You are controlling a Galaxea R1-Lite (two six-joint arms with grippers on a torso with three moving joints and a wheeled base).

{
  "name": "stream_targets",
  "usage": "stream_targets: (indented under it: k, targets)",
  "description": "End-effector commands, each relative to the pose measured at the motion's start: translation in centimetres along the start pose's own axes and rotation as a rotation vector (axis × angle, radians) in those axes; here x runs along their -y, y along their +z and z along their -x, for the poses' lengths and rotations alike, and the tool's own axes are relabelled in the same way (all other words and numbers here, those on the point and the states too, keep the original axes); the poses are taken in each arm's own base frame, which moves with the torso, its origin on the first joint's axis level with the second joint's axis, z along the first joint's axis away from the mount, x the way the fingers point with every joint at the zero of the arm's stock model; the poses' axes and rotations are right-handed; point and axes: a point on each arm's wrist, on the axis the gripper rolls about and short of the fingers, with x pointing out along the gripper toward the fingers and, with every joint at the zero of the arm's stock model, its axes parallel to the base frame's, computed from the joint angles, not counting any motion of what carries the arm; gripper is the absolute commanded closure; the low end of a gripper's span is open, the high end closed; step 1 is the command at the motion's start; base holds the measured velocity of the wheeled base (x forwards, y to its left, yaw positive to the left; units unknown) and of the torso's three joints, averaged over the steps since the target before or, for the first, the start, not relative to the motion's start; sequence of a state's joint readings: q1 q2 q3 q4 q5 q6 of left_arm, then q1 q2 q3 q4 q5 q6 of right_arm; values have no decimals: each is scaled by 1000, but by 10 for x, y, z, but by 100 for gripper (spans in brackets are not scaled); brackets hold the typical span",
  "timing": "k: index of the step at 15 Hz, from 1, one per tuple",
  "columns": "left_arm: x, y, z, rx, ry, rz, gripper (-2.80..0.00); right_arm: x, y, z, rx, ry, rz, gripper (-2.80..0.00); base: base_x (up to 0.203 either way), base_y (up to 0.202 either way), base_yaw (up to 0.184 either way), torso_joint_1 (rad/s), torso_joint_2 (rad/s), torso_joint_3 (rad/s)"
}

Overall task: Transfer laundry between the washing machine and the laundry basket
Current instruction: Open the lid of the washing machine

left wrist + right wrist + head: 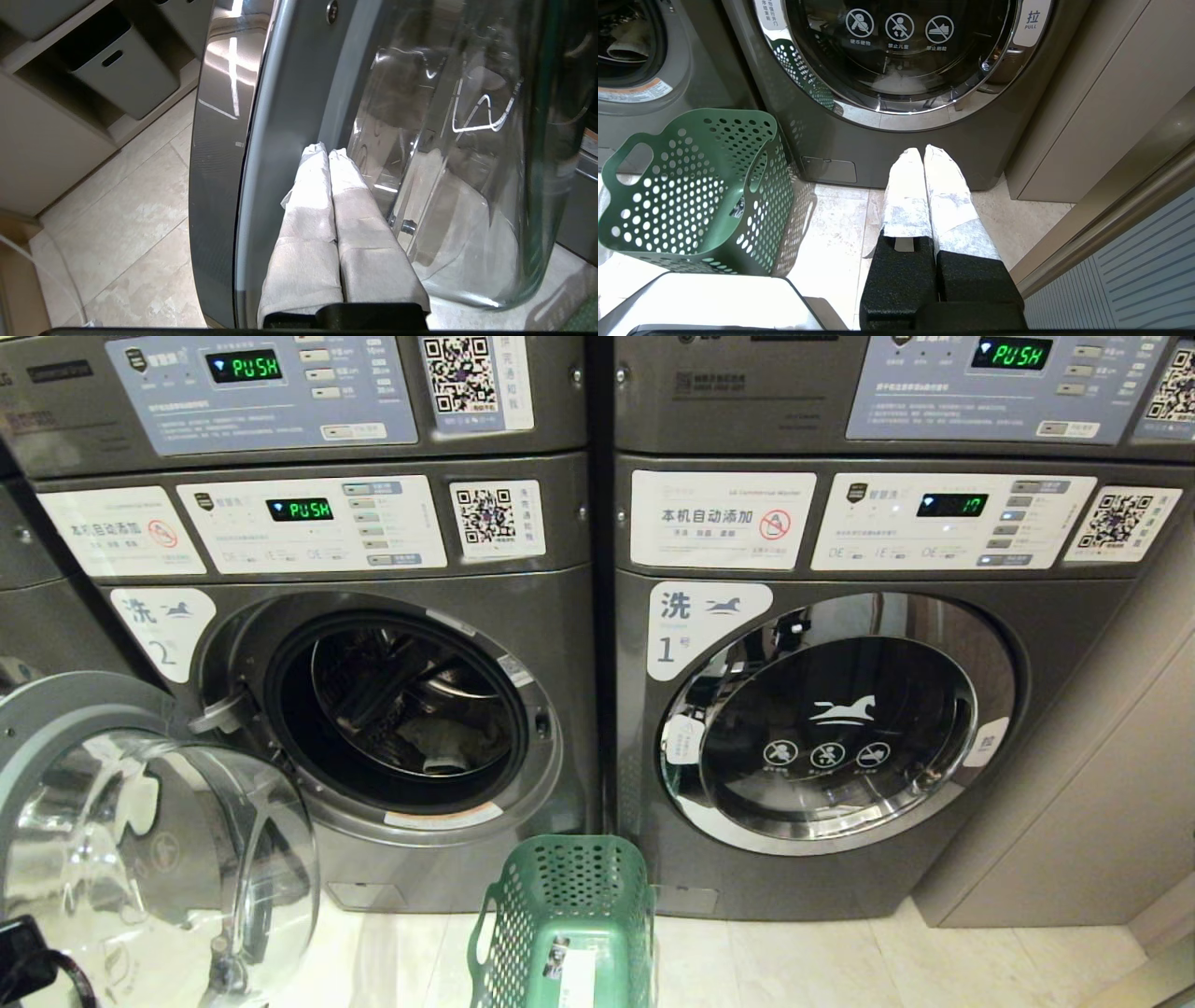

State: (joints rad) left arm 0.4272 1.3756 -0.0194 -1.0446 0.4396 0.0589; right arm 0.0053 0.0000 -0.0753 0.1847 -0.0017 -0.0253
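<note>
Resting soft, light laundry [446,743] low, right of centre in drum | pinch a raised fold | left gripper [329,154] closed empty at door [261,140] | right gripper [923,151] closed empty.

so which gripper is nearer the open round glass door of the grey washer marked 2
Left. The left gripper, shut, sits against the open round glass door at its inner rim. The right gripper, shut, hangs low before the closed grey washer marked 1.

We see a pale tiled floor [840,961] at six o'clock, a beige cabinet side [1102,784] at three o'clock, and, in the left wrist view, a grey slot-handled bin [124,77] on a low shelf [46,140].
</note>
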Motion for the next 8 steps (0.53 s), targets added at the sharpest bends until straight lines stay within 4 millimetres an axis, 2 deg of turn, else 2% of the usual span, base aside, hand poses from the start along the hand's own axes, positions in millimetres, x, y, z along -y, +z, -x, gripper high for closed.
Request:
stream_targets:
  k: [1, 8]
  targets:
    - [-8, 5, -13, -10, 73, 27, 0, 0, 0, 0, -3, 1, 1, 0, 0, 0, 0, 0, 0, 0]
    - [-28, 14, -59, -54, 131, 76, 0, 0, 0, 0, -3, 1, 1, 0, 0, 0, 0, 0, 0, 0]
